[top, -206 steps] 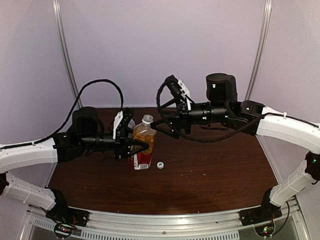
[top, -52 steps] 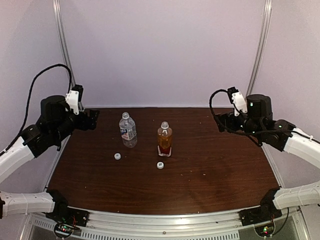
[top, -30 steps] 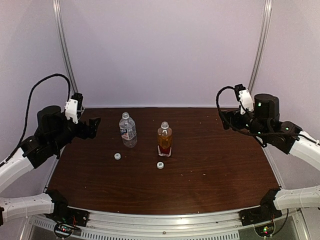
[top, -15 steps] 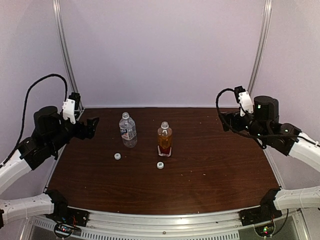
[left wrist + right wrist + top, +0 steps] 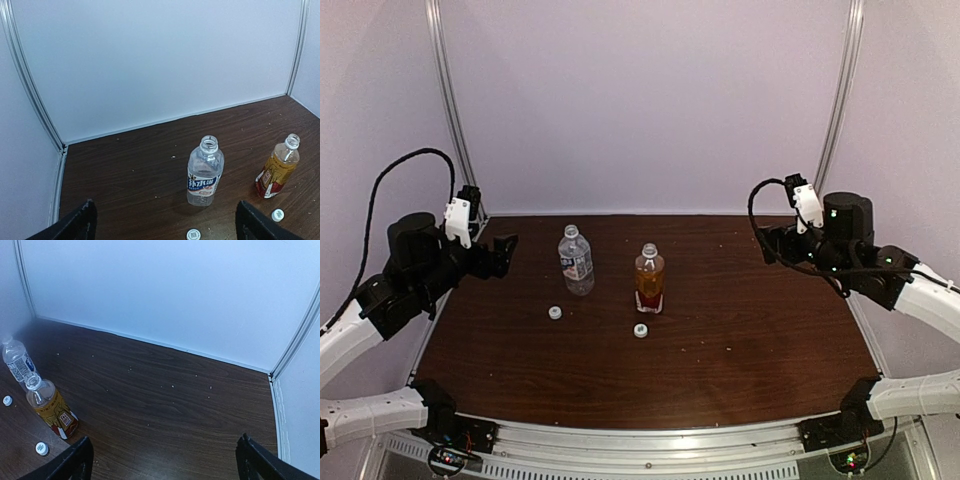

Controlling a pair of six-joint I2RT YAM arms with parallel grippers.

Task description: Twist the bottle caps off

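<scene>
Cap one (image 5: 555,313), off, lies on the tabletop (image 5: 740,340) just nearer me than the clear bottle (image 5: 576,260). Cap two (image 5: 640,330) lies likewise before the amber bottle (image 5: 649,278). Both bottles stand upright, the clear one left of centre, the amber one at the centre. Their open necks show clearly only in my left wrist view. My left gripper (image 5: 508,252) is over the left edge and my right gripper (image 5: 767,243) over the right edge. Both have fingers spread wide, holding nothing, well apart from all four items.

Dark brown wood-grain bench (image 5: 740,340), dotted with pale specks (image 5: 172,386). A plain white back wall (image 5: 650,100) rises behind it, flanked left and right by silvery corner strips (image 5: 445,110). A grey metal rail (image 5: 650,440) runs along the near edge.
</scene>
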